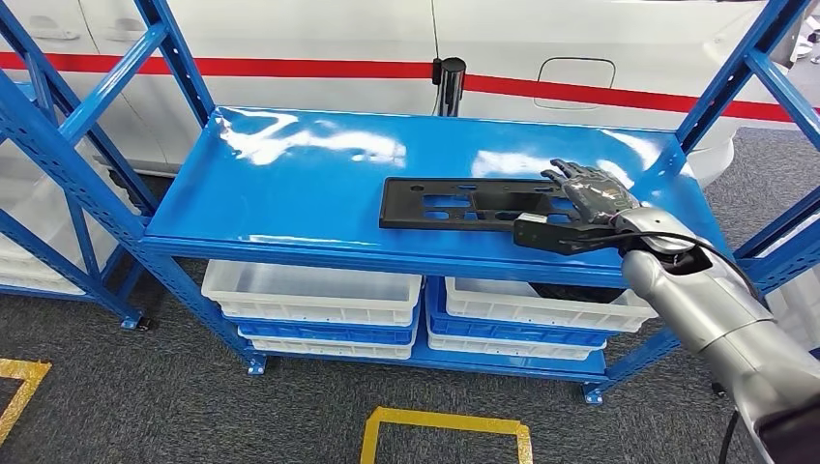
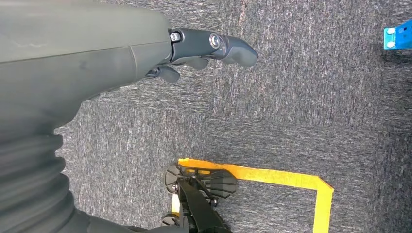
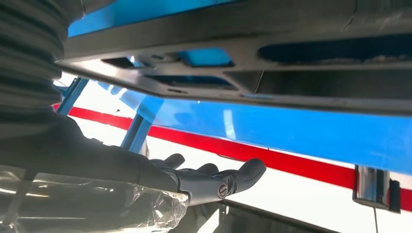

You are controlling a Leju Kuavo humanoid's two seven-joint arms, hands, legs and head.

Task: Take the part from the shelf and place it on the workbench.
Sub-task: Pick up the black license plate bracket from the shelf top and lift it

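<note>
One flat black part (image 1: 464, 203) lies on the blue shelf (image 1: 290, 184), its long axis running side to side along the shelf, parallel to the front edge. Its right end sits under the right hand (image 1: 592, 191), which is spread flat, fingers extended and apart, over that end; whether the hand touches the part I cannot tell, and it grips nothing. In the right wrist view the part (image 3: 252, 63) shows as a long slotted plate, with the hand (image 3: 214, 177) held open, apart from it. Below the shelf, beneath the hand, sit white bins (image 1: 309, 290). The left hand (image 2: 209, 48) hangs over grey carpet (image 2: 301, 97), fingers extended, holding nothing, near yellow floor tape (image 2: 291, 179).
</note>
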